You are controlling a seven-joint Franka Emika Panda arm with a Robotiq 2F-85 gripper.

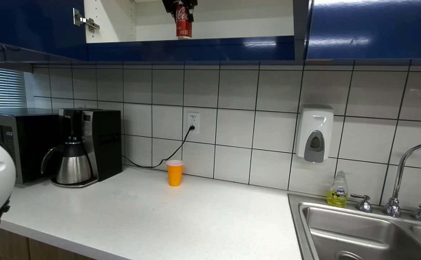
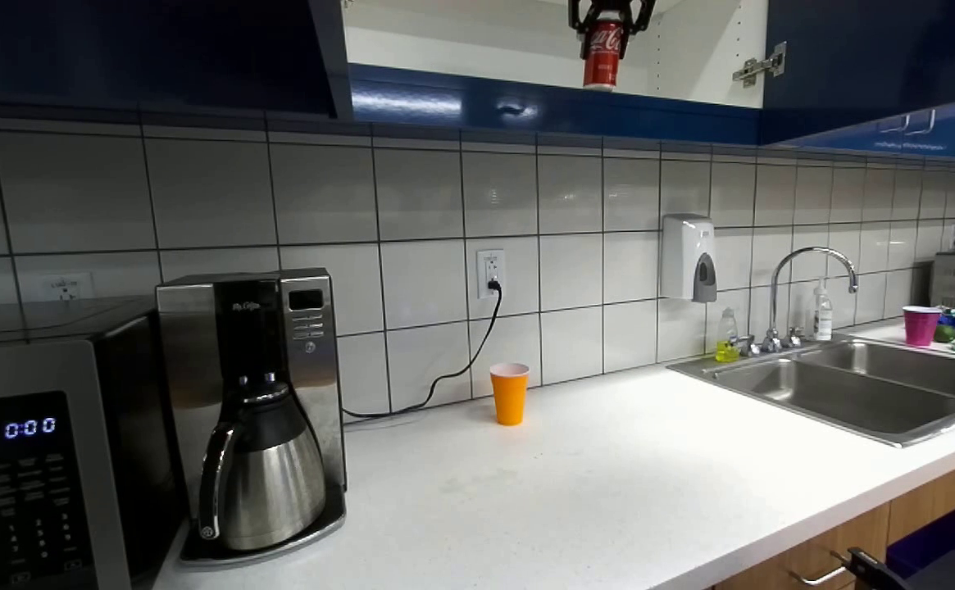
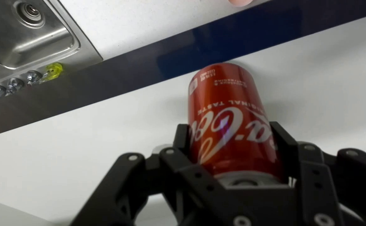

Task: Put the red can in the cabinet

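The claw (image 3: 230,133) pinches the red can (image 1: 184,25) by the sides of its upper half, leaving the base exposed below, presumably for standing it in the cabinet (image 1: 232,50). It's by the front edge there; whether touching, I can't tell. Well beneath the claw, an orange cup (image 1: 175,174) stands on the bench (image 1: 196,220).

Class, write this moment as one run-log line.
gripper: closed on red can; position: front edge of open cabinet; resting or hovering: unclear; release: pending
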